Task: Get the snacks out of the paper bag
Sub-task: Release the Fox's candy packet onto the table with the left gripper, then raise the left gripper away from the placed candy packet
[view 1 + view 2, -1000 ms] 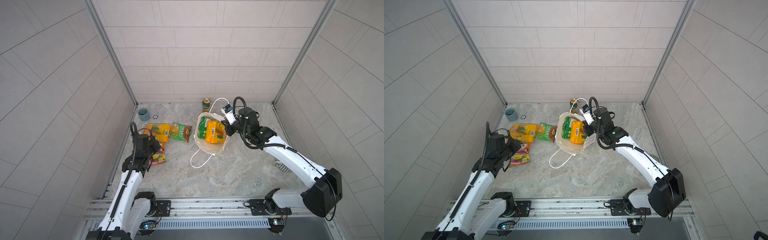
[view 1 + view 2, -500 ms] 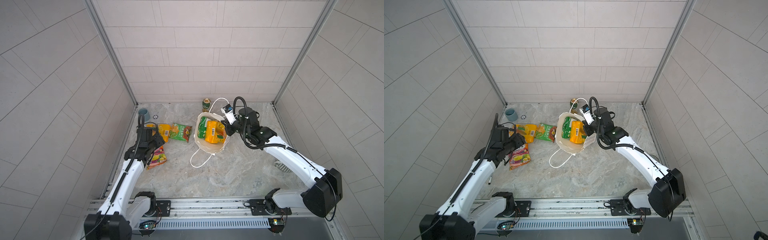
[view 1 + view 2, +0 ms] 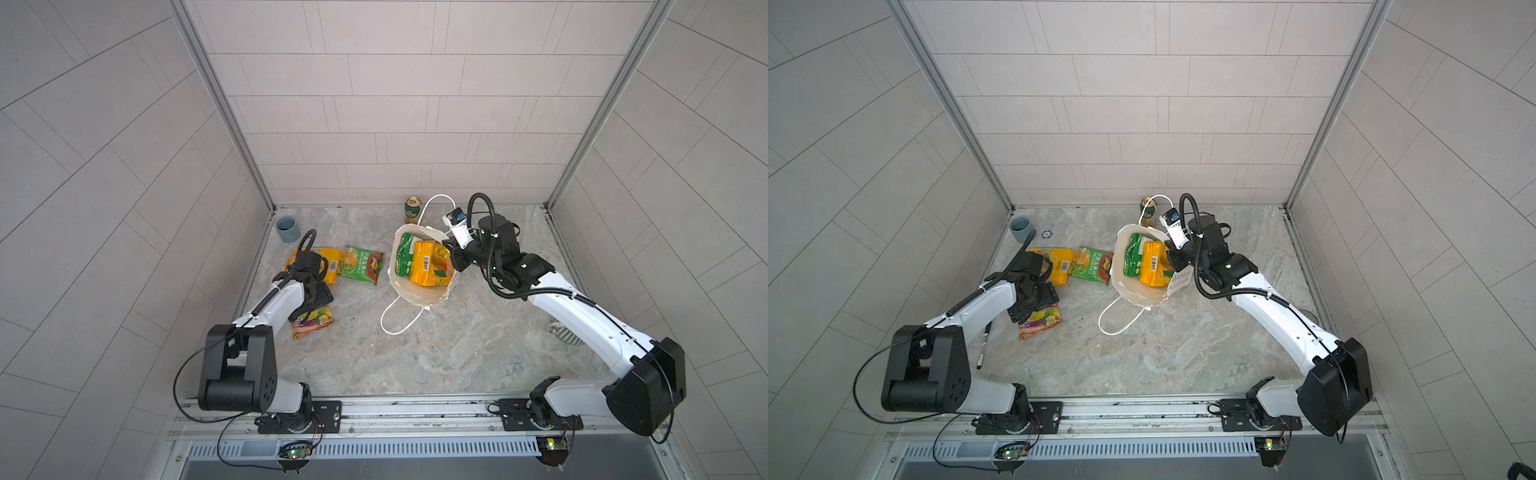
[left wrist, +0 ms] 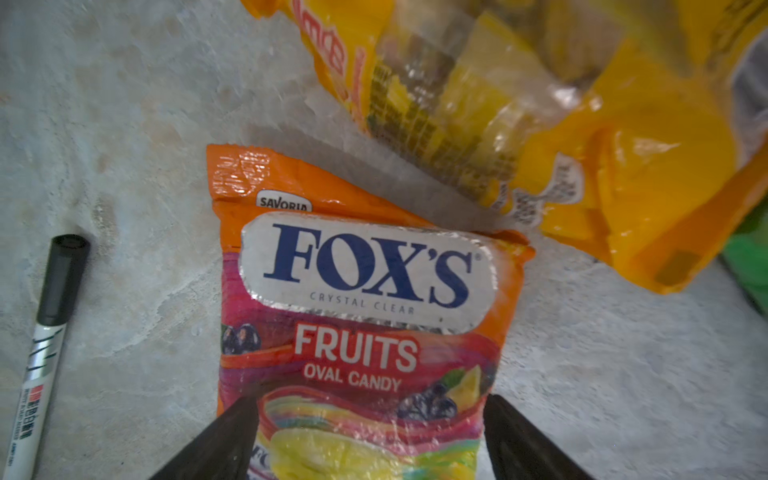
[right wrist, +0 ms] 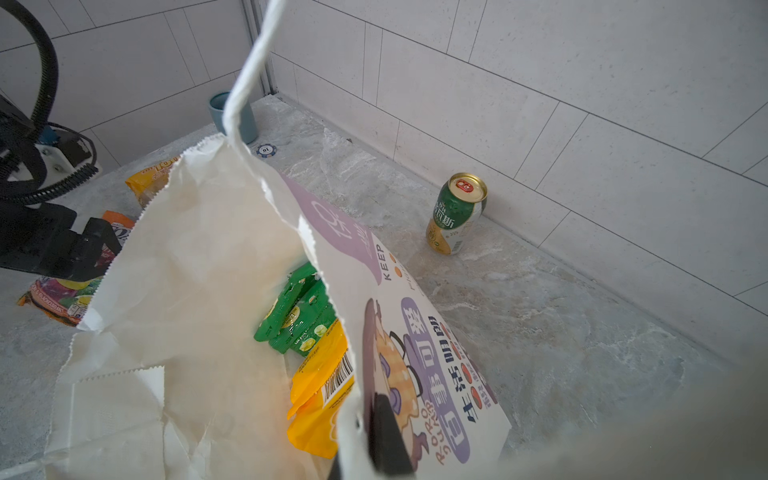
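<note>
The white paper bag [image 3: 419, 297] stands open mid-floor, and my right gripper [image 3: 453, 257] is shut on its rim [image 5: 361, 449]. Inside the paper bag [image 5: 199, 270] lie a green snack [image 5: 299, 316] and a yellow-orange snack [image 5: 320, 395]. Left of the bag, a yellow snack [image 3: 328, 266] and a green snack [image 3: 360, 266] lie flat. Nearer the front lies the orange-purple FOX'S snack [image 4: 365, 291]. My left gripper [image 4: 372, 405] hovers over its lower half, open, with one finger on each side. In a top view that gripper [image 3: 1038, 301] covers part of the FOX'S snack [image 3: 1042, 322].
A green-gold can [image 5: 457, 214] stands by the back wall behind the bag. A grey-blue cup [image 3: 287, 229] sits in the back left corner, with a small round chip [image 3: 1045, 234] beside it. A marker pen [image 3: 984, 345] lies under the left arm. Tiled walls close three sides.
The left gripper's jaws have spread wide and the FOX'S snack now lies free on the floor. The left arm has shifted over it. The right gripper and the bag have stayed put.
</note>
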You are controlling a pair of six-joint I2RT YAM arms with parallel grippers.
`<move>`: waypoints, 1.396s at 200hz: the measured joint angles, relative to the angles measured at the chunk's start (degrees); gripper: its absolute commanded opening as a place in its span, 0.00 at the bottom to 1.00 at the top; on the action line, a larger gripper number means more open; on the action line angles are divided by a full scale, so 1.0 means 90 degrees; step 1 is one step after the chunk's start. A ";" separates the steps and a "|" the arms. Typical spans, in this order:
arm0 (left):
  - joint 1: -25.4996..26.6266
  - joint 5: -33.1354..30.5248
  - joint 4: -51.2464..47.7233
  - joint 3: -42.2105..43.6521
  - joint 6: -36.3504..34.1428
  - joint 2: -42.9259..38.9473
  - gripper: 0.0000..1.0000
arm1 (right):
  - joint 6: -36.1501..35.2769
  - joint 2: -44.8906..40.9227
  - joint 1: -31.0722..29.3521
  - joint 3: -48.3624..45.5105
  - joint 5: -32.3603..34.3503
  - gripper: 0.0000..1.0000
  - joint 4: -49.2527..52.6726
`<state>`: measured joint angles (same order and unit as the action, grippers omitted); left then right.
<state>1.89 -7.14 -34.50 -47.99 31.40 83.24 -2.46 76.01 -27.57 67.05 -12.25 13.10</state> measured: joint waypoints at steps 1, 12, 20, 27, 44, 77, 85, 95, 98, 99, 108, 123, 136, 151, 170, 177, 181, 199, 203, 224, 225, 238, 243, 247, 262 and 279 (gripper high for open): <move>0.0000 -0.0005 -0.0002 0.0000 0.0000 0.0012 0.91 | 0.0000 0.0000 0.0000 0.0000 0.0000 0.06 0.0000; 0.0000 -0.0041 0.0005 0.0000 -0.0034 0.0075 0.90 | 0.0000 0.0000 0.0000 0.0000 0.0000 0.06 -0.0002; 0.0000 -0.0046 0.0022 0.0002 -0.0056 0.0078 0.89 | 0.0000 0.0000 0.0010 0.0000 0.0000 0.06 -0.0002; 0.0002 -0.0044 0.0068 0.0015 -0.0085 0.0063 0.87 | 0.0000 0.0000 0.0017 0.0000 -0.0002 0.06 -0.0002; 0.0002 0.0044 0.0381 0.0233 -0.0197 -0.0087 0.87 | 0.0000 0.0000 0.0029 0.0000 0.0000 0.07 -0.0005; 0.0002 0.0175 0.0843 0.0838 -0.0328 -0.0614 0.86 | 0.0000 0.0000 0.0029 0.0000 0.0002 0.07 -0.0017; 0.0002 0.0197 0.0928 0.0923 -0.0330 -0.0687 0.86 | 0.0000 0.0000 0.0029 0.0000 0.0002 0.07 -0.0027; 0.0002 0.0238 0.1018 0.0984 -0.0338 -0.0729 0.82 | 0.0000 -0.0002 0.0029 0.0000 0.0002 0.08 -0.0046; 0.0002 0.0245 0.1035 0.0991 -0.0333 -0.0731 0.81 | 0.0000 -0.0002 0.0029 0.0000 0.0002 0.07 -0.0053; 0.0000 0.0257 0.1044 0.0993 -0.0333 -0.0733 0.81 | 0.0000 -0.0002 0.0029 0.0000 0.0002 0.07 -0.0053; 0.0000 0.0294 0.1073 0.1003 -0.0367 -0.0733 0.80 | 0.0000 -0.0010 0.0029 0.0000 0.0002 0.07 -0.0061; 0.0000 0.0355 0.1105 0.1003 -0.0386 -0.0733 0.77 | 0.0000 -0.0032 0.0029 -0.0002 0.0005 0.08 -0.0080; 0.0000 0.0384 0.1117 0.1003 -0.0384 -0.0736 0.77 | 0.0000 -0.0058 0.0029 -0.0010 0.0029 0.08 -0.0119; 0.0000 0.0376 0.1095 0.1003 -0.0376 -0.0772 0.80 | 0.0000 -0.0114 0.0029 -0.0073 0.0053 0.08 -0.0182; 0.0000 0.0338 0.0981 0.1001 -0.0374 -0.0920 0.80 | 0.0000 -0.0158 0.0029 -0.0114 0.0063 0.08 -0.0209; 0.0000 0.0321 0.0916 0.0991 -0.0372 -0.1013 0.80 | 0.0000 -0.0160 0.0029 -0.0119 0.0070 0.08 -0.0221; 0.0000 0.0316 0.0862 0.0979 -0.0372 -0.1073 0.80 | 0.0000 -0.0160 0.0029 -0.0119 0.0073 0.08 -0.0228; 0.0000 0.0355 0.0634 0.0843 -0.0313 -0.1418 0.80 | 0.0000 -0.0160 0.0029 -0.0119 0.0078 0.08 -0.0245; 0.0000 0.0391 0.0600 0.0806 -0.0301 -0.1486 0.78 | 0.0000 -0.0160 0.0029 -0.0119 0.0078 0.08 -0.0245; 0.0002 0.0685 0.0418 0.0663 -0.0124 -0.2047 0.65 | 0.0000 -0.0160 0.0029 -0.0119 0.0080 0.08 -0.0248; 0.0002 0.0690 0.0415 0.0663 -0.0109 -0.2072 0.63 | 0.0000 -0.0160 0.0029 -0.0119 0.0080 0.08 -0.0248; 0.0002 0.0933 0.0289 0.0663 0.0015 -0.2441 0.34 | 0.0000 -0.0160 0.0029 -0.0119 0.0087 0.08 -0.0248; 0.0002 0.0979 0.0199 0.0668 0.0083 -0.2586 0.20 | 0.0000 -0.0160 0.0029 -0.0119 0.0097 0.08 -0.0250; 0.0002 0.1001 0.0119 0.0673 0.0148 -0.2705 0.14 | 0.0000 -0.0160 0.0032 -0.0119 0.0100 0.08 -0.0250; 0.0007 0.0950 -0.0182 0.0741 0.0364 -0.3082 0.05 | -0.0002 -0.0163 0.0036 -0.0119 0.0112 0.08 -0.0253; 0.0012 0.0707 -0.0566 0.0901 0.0668 -0.3359 0.03 | -0.0002 -0.0163 0.0041 -0.0119 0.0126 0.08 -0.0257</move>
<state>2.00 -0.78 -39.59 -39.88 37.41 53.01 -2.48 74.54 -27.20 65.98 -11.11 10.79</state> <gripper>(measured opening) 0.044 0.084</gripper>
